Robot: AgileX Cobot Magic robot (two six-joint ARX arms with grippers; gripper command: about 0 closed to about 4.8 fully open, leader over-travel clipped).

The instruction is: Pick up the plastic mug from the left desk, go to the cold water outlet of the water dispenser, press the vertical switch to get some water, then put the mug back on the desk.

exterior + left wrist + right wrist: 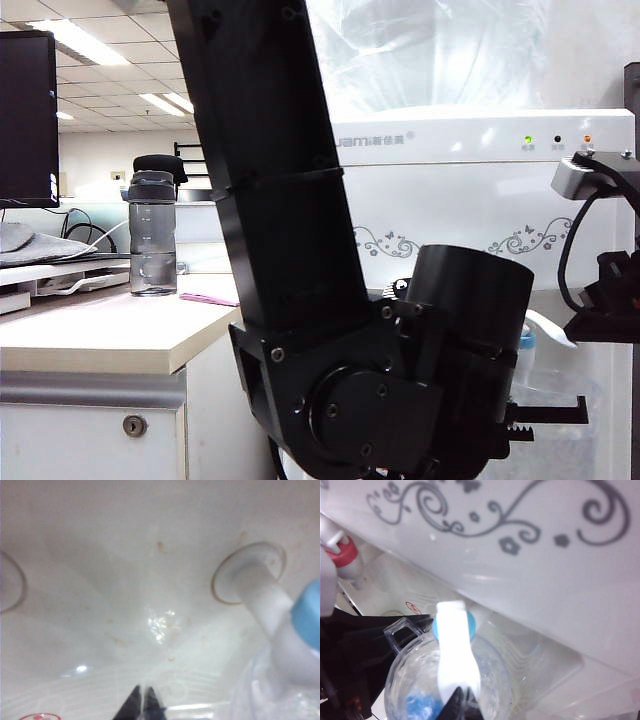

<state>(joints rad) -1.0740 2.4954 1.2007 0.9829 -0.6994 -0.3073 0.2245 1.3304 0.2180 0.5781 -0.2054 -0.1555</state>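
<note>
While the clear crinkled mug (445, 685) sits under the blue-collared tap (454, 625), the left gripper (143, 707) is closed; right gripper (461, 702) fingertips together at the white lever (456, 650).

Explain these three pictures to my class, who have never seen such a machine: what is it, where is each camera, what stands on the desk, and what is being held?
This is a robot with two arms, each ending in a two-finger gripper. The wide picture comes from a camera off the arms: the black left arm fills its middle, in front of a white water dispenser. On the desk beside it stands a grey bottle. The other two pictures come from cameras on the wrists. The left gripper is shut, inside the dispenser's recess near the blue-collared cold tap. Whether it pinches the clear plastic mug cannot be told. The mug sits under that tap. The right gripper, shut, is at the tap's white lever.
</note>
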